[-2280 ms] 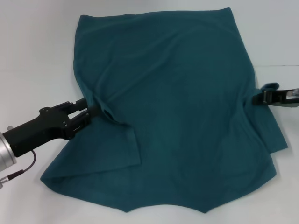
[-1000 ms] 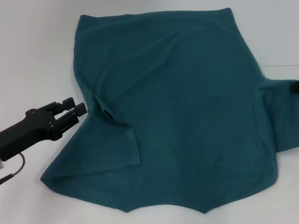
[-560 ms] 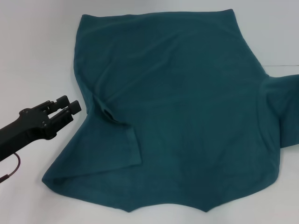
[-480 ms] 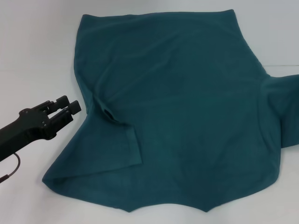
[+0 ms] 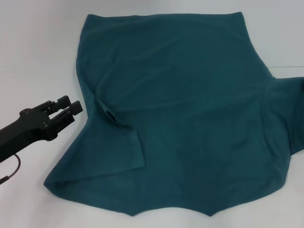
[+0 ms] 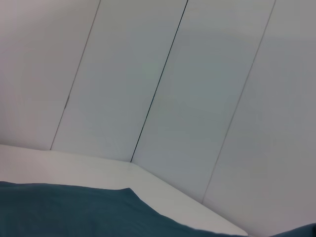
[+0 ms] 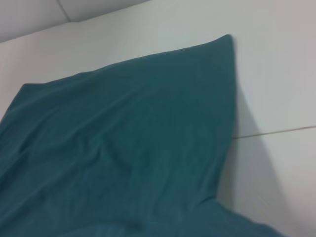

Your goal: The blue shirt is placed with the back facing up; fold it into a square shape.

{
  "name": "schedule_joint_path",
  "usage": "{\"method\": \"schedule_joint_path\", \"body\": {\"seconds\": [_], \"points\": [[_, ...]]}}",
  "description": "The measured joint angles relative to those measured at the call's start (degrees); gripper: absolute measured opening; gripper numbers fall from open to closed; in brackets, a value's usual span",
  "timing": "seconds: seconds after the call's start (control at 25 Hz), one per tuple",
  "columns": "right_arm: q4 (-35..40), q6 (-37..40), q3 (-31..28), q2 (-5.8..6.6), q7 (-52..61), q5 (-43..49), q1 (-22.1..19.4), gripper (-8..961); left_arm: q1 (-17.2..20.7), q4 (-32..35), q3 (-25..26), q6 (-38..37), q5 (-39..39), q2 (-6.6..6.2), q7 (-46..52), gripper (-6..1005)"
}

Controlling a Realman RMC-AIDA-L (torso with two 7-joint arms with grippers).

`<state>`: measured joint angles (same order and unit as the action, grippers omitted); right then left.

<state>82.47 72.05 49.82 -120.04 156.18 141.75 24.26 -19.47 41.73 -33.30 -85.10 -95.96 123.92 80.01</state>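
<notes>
The blue shirt [image 5: 190,109] lies spread over the white table [image 5: 38,47], hem at the far side and collar edge at the near side. Its left sleeve [image 5: 102,152] is folded in, with a crease near the armpit. Its right sleeve [image 5: 287,99] stretches out to the right edge of the head view. My left gripper [image 5: 70,105] hovers just left of the shirt, apart from the cloth, fingers open with nothing between them. The left wrist view shows the blue shirt [image 6: 74,212] as a strip of cloth. The right wrist view shows the blue shirt [image 7: 123,148] from above. My right gripper is out of view.
Bare white table surrounds the shirt on the left and far side. A thin seam [image 5: 285,68] runs across the table at the right, seen as a seam [image 7: 276,131] in the right wrist view. White wall panels [image 6: 173,98] stand behind the table.
My left gripper has backed away leftward from the armpit crease. My right gripper has gone out of the right edge, and the right sleeve now lies drawn out to the right.
</notes>
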Motion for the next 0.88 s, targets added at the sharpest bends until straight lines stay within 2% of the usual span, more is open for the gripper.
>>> {"method": "schedule_joint_path", "body": {"seconds": [0.28,0.64,0.88], "points": [[-3.5,0.8,3.8,0.1,0.6,0.2,3.9,84,0.1,0.0,0.0,0.0,0.0,0.0,0.0,441],[-20.9,-5.2,7.7,0.24,0.2,7.4,14.7,91,0.5,-0.1,0.0,0.0,0.0,0.0,0.0,441],[-27.7,-10.0,10.6,0.3,-0.1,7.8,18.9,96,0.6,-0.2,0.0,0.0,-0.2,0.0,0.0,440]]}}
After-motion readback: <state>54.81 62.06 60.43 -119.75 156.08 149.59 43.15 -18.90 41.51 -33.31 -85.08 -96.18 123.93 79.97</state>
